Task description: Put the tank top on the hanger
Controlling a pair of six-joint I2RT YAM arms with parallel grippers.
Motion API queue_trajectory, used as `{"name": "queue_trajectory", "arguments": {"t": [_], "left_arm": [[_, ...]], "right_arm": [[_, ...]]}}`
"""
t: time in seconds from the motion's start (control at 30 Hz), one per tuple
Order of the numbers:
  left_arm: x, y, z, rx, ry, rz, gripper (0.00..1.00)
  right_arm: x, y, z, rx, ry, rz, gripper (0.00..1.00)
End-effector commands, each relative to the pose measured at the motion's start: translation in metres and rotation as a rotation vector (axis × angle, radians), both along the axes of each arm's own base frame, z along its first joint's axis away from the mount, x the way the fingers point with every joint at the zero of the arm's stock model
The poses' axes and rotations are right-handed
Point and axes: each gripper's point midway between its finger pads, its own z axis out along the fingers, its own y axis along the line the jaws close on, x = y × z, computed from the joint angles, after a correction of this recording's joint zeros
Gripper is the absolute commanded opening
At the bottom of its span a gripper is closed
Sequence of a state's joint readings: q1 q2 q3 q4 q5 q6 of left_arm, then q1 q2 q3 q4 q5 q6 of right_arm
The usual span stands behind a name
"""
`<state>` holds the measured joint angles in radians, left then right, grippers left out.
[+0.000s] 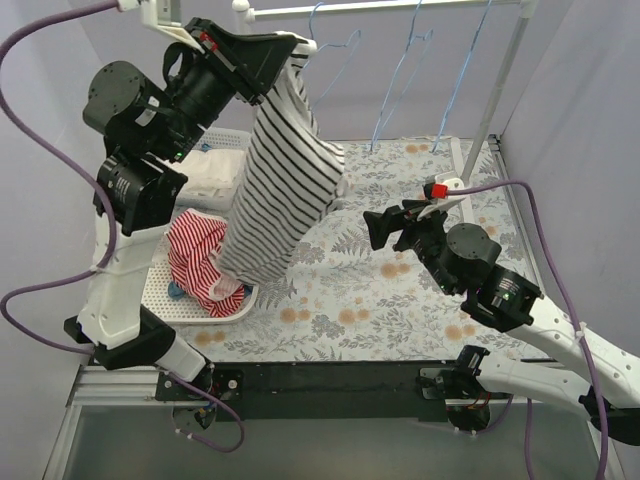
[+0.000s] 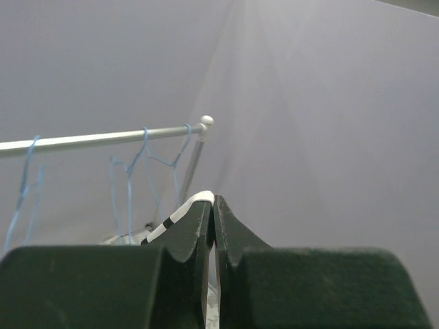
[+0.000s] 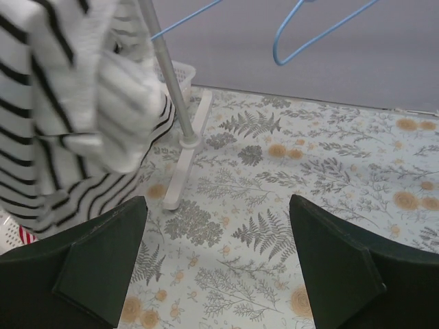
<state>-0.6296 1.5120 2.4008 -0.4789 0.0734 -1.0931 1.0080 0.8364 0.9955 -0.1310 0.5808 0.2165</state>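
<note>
The tank top, white with thin dark stripes, hangs in the air from my left gripper, which is shut on its top edge just below the rail. In the left wrist view the jaws are pressed together with a bit of striped cloth showing at the tip. Three pale-blue wire hangers hang on the silver rail just right of that gripper; they also show in the left wrist view. My right gripper is open and empty, low, to the right of the cloth's lower part.
A white basket at the left holds a red-and-white striped garment, and another behind it holds a plain white folded cloth. The rack's upright post and foot stand ahead of my right gripper. Another post rises at the back right.
</note>
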Motion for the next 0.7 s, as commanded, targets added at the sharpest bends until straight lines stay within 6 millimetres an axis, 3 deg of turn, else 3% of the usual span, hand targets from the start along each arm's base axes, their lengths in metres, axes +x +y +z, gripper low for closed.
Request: {"name": "queue_trajectory", "arguments": {"t": [0.0,0.07,0.1,0.13,0.17,0.2,0.23,0.27,0.3,0.33,0.37,0.4,0.43,0.47,0.5,0.53,0.57,0.6,0.67], "left_arm": [[-0.032,-0.028,0.014,-0.02,-0.071,-0.242,0.0],[-0.029,-0.034,0.004,-0.012,-0.038,-0.264,0.0],[-0.011,-0.048,-0.028,0.015,0.053,-0.266,0.0],[-0.016,-0.039,-0.026,-0.018,0.05,-0.244,0.0],[-0.01,-0.042,-0.044,-0.019,0.096,-0.236,0.0],[0.012,-0.055,-0.098,0.02,0.215,-0.219,0.0],[0.022,-0.053,-0.117,-0.015,0.263,-0.175,0.0],[0.011,-0.045,-0.123,-0.042,0.274,-0.168,0.0],[0.014,-0.046,-0.143,-0.045,0.316,-0.157,0.0],[0.023,-0.053,-0.194,-0.041,0.435,-0.141,0.0],[0.017,-0.048,-0.205,-0.066,0.463,-0.111,0.0],[0.017,-0.046,-0.227,-0.066,0.505,-0.075,0.0],[0.018,-0.048,-0.274,-0.028,0.585,-0.035,0.0],[0.014,-0.048,-0.298,-0.035,0.642,0.01,0.0],[0.006,-0.041,-0.309,-0.044,0.664,0.03,0.0],[0.001,-0.038,-0.334,-0.018,0.713,0.057,0.0],[-0.006,-0.035,-0.377,0.002,0.801,0.095,0.0],[-0.013,-0.029,-0.391,0.001,0.834,0.103,0.0],[-0.026,-0.018,-0.449,0.065,0.945,0.14,0.0]], "right_arm": [[0.002,-0.022,0.037,0.029,-0.085,-0.072,0.93],[0.001,-0.023,0.031,0.024,-0.079,-0.071,0.93],[-0.001,-0.024,0.029,0.031,-0.076,-0.066,0.93],[-0.002,-0.024,0.026,0.047,-0.061,-0.062,0.93],[-0.002,-0.024,0.008,0.026,-0.031,-0.062,0.93],[-0.005,-0.026,0.003,0.039,-0.017,-0.064,0.93],[-0.006,-0.026,-0.008,0.061,0.019,-0.067,0.93],[-0.008,-0.026,-0.019,0.066,0.048,-0.064,0.92],[-0.011,-0.027,-0.045,0.05,0.085,-0.061,0.92],[-0.014,-0.027,-0.058,0.054,0.113,-0.055,0.92],[-0.018,-0.026,-0.072,0.088,0.163,-0.052,0.92],[-0.022,-0.027,-0.1,0.067,0.207,-0.05,0.92],[-0.027,-0.024,-0.114,0.076,0.244,-0.027,0.91],[-0.031,-0.021,-0.129,0.099,0.294,-0.022,0.91],[-0.035,-0.022,-0.142,0.103,0.33,-0.021,0.91],[-0.039,-0.023,-0.17,0.073,0.38,-0.022,0.91],[-0.041,-0.024,-0.182,0.074,0.405,-0.027,0.91],[-0.043,-0.024,-0.193,0.091,0.442,-0.043,0.91],[-0.045,-0.026,-0.221,0.071,0.497,-0.062,0.91]]}}
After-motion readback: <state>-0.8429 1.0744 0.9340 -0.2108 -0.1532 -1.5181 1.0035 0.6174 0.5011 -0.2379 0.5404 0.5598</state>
